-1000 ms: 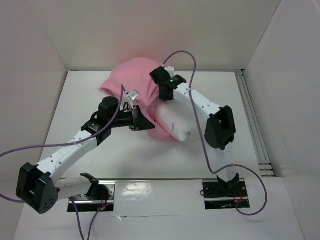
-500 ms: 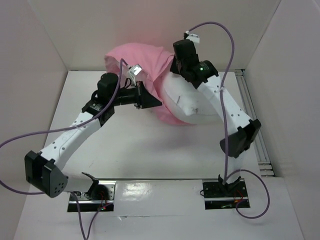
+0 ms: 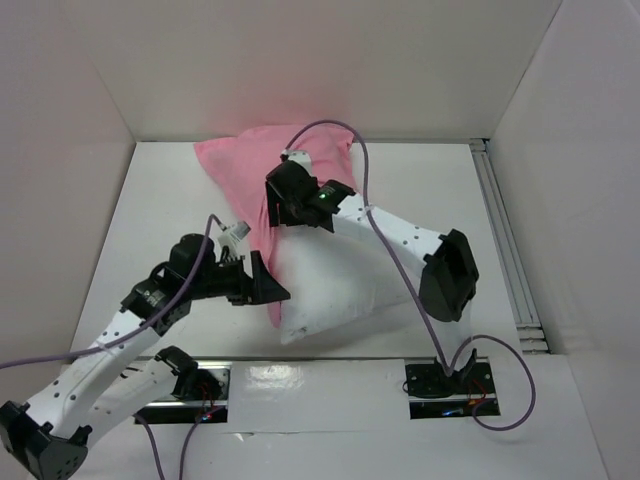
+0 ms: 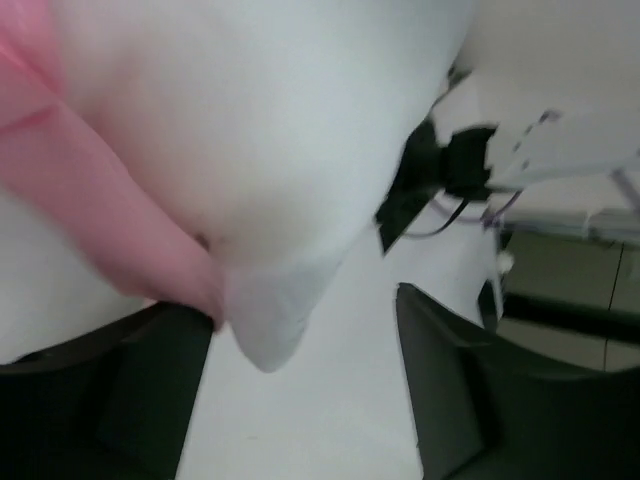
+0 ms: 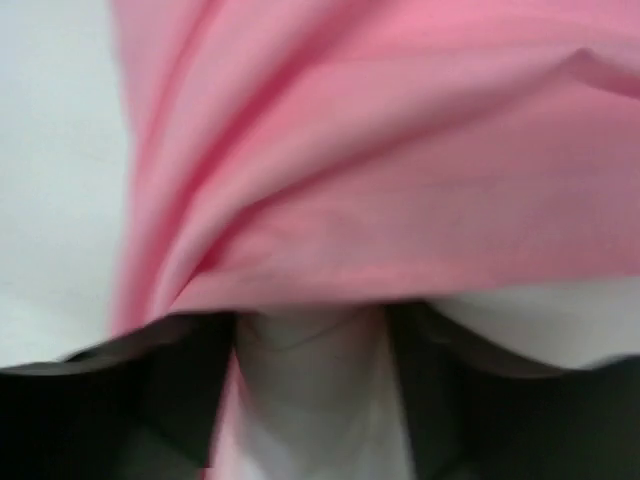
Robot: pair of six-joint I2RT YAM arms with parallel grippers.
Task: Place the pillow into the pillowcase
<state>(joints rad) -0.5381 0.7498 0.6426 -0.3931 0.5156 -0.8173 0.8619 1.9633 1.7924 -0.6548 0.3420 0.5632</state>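
The white pillow (image 3: 350, 290) lies slanted across the table, its near half bare. The pink pillowcase (image 3: 250, 165) covers its far half. My left gripper (image 3: 268, 292) is at the pillow's near left corner. In the left wrist view its fingers (image 4: 120, 380) stand apart and the gripper (image 4: 300, 330) is open, with the pillow (image 4: 280, 130) corner and the pillowcase (image 4: 90, 190) edge just above the left finger. My right gripper (image 3: 275, 200) sits on the pillowcase hem. It (image 5: 310, 365) is open, with pillow (image 5: 520, 320) fabric bulging between the fingers under the pillowcase (image 5: 380, 150).
White walls (image 3: 90, 120) close in the table on three sides. A metal rail (image 3: 510, 250) runs along the right edge. A shiny base plate (image 3: 300, 380) with the arm mounts lies at the near edge. Purple cables (image 3: 350, 150) loop over both arms.
Both arms swung toward the near side and the left one lowered. The pillow, lifted half a second ago, now lies on the table closer to the bases. Both grippers went from shut to open.
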